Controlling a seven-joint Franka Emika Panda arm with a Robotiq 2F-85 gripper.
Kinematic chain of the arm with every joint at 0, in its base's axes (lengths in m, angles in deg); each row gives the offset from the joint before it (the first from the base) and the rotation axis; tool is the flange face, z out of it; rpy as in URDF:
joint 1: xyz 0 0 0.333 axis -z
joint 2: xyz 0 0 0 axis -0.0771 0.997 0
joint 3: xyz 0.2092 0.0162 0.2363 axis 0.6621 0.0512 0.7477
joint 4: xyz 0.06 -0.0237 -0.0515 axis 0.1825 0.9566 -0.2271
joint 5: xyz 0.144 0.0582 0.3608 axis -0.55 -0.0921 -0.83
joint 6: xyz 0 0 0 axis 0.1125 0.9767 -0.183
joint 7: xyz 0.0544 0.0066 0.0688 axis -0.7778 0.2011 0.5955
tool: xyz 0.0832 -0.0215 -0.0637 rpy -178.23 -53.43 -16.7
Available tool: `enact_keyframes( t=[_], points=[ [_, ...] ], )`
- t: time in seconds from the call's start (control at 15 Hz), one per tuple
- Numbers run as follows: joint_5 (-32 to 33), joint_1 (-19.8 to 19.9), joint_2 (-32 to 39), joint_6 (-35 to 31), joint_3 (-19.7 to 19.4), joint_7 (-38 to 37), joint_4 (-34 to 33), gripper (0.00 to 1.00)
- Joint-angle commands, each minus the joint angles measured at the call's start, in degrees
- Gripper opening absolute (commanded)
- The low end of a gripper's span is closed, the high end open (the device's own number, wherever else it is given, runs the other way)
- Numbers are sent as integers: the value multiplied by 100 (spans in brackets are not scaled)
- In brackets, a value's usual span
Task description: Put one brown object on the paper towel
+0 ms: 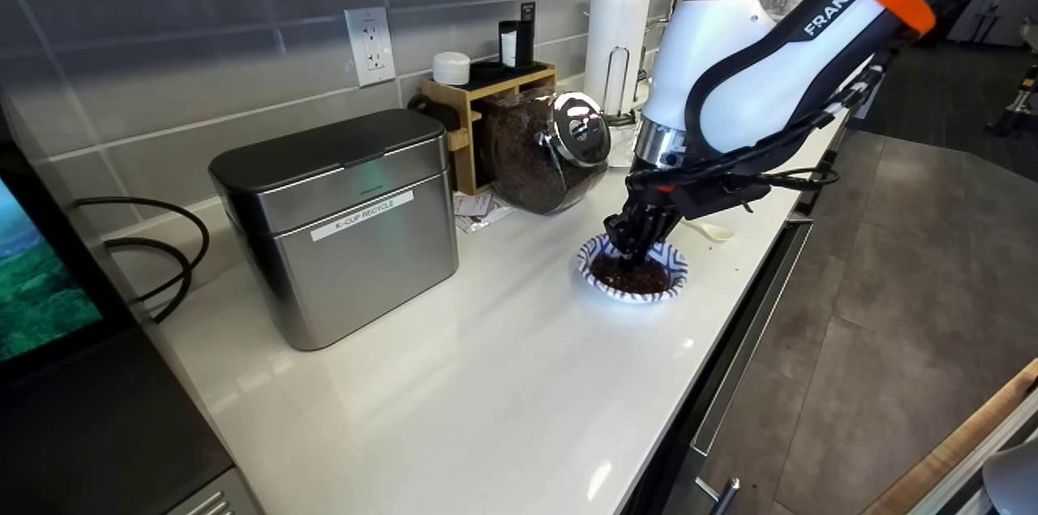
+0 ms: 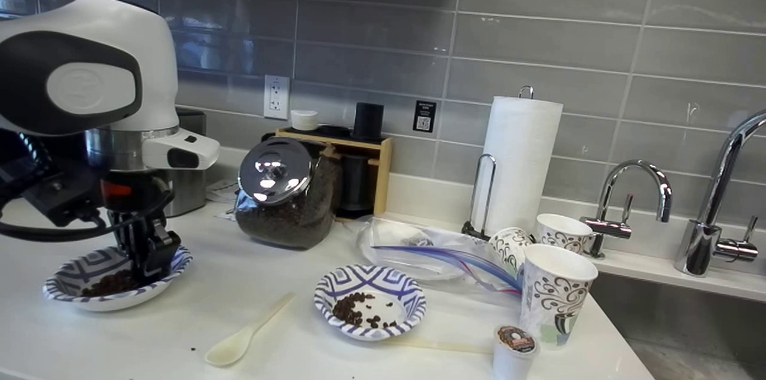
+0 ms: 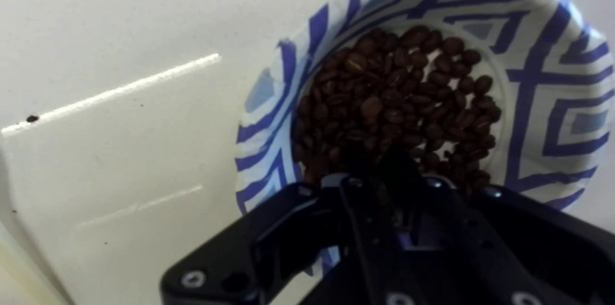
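Note:
The brown objects are dark brown beans, heaped in a blue-and-white patterned bowl. This bowl shows in both exterior views. My gripper points down inside it, its fingertips at the beans, also in both exterior views. The fingers are close together with a narrow gap. It is too dark to tell whether a bean sits between them. A thin flat white area right of the second bowl may be the paper towel; its outline is faint.
A second patterned bowl holds several beans. A pale spoon lies between the bowls. Stray beans lie on the counter. A plastic bag, paper cups, a pod, a bean jar and a steel bin stand around.

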Motion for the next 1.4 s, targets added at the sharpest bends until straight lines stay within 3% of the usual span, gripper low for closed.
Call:
enact_keyframes(
  t=[0.0, 0.13, 0.27, 0.67, 1.33],
  points=[
    [123, -97, 30, -77, -77, -191, -3, 15],
    [85, -89, -23, -85, -72, -177, 21, 3],
    [85, -80, -76, -83, -84, -190, 42, 0],
    [46, -64, -300, -49, -92, -192, 100, 2],
    [-816, 38, -1219, 345, -108, 362, 410, 2]
  ],
)
